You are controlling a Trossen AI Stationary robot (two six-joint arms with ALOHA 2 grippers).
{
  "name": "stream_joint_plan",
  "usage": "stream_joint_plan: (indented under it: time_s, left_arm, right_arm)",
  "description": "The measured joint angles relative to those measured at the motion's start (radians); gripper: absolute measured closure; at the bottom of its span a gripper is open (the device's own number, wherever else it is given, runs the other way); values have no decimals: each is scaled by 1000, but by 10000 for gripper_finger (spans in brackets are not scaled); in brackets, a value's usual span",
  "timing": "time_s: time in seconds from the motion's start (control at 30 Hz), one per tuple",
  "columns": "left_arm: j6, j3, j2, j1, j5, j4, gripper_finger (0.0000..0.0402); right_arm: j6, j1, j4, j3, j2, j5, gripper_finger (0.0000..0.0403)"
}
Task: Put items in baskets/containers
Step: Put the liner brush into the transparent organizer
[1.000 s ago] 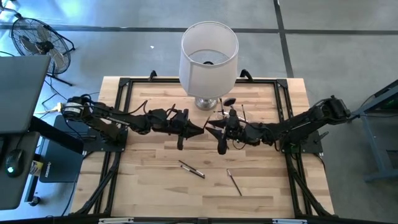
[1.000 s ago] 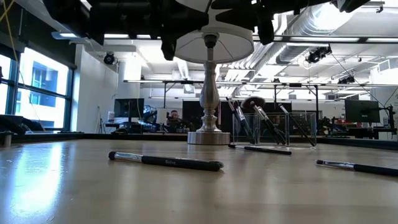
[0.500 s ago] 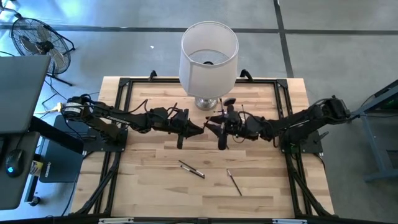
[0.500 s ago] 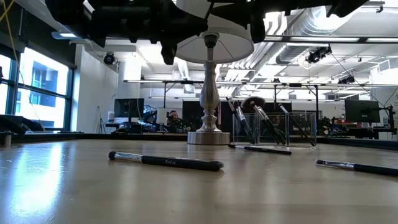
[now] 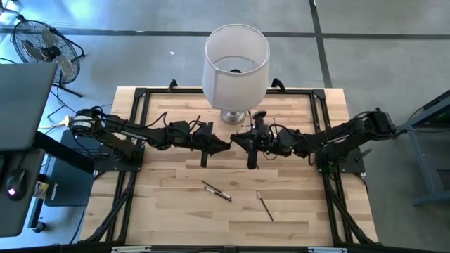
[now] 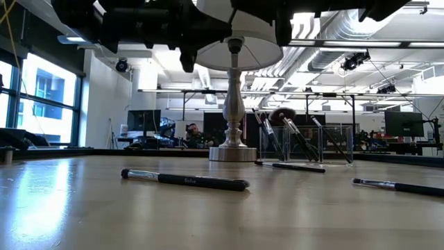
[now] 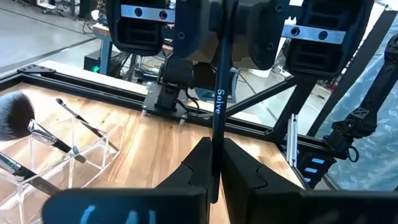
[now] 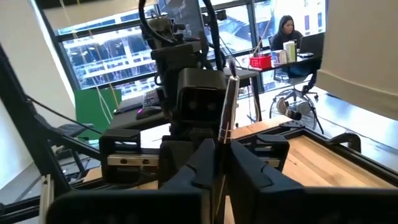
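The pale wooden-plank table (image 5: 169,204) with its black frame is lying beneath both my pincers, which are meeting over its middle. The tall lamp with a big white drum shade on a silver base (image 5: 236,60) is standing just beyond them, toward the table's far edge. My left pincer (image 5: 223,146) is reaching in from its side and my right pincer (image 5: 239,140) from the other, tips facing each other and almost touching, both held up off the wood. The small clear plastic box-like holder (image 6: 305,142) is sitting on the table just beside the lamp base, near my right pincer and under that arm. Several thin brushes are leaning in it, and the larger brush with a fluffy black head and silver ferrule (image 7: 13,115) is standing among them. I am pinching one slim black-handled makeup brush with white lettering (image 7: 217,106) in my left pincer, whose fingers are narrowed tight on the handle. The same brush is running across into my right pincer, whose fingers are likewise closing snugly on it near its silver ferrule. On the near side of both pincers, well apart from them, three more brushes are lying flat on the wood: two side by side below my left pincer and a thin one (image 5: 264,206) below my right. Another dark brush (image 6: 290,166) is lying on the table just in front of the holder.
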Motion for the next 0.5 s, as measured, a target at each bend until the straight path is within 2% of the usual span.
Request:
stream_joint_plan:
  time_s: [0.2,0.33,0.5]
  left_arm:
    - [26,0,0,-1,-30,-2,367]
    - [37,0,0,-2,-38,-2,334]
    - [74,0,0,-2,-74,-28,294]
  right_arm:
    - [1,-5,-7,0,0,6,370]
    - [-6,-6,-14,0,0,2,390]
    - [-8,-6,-66,0,-5,15,376]
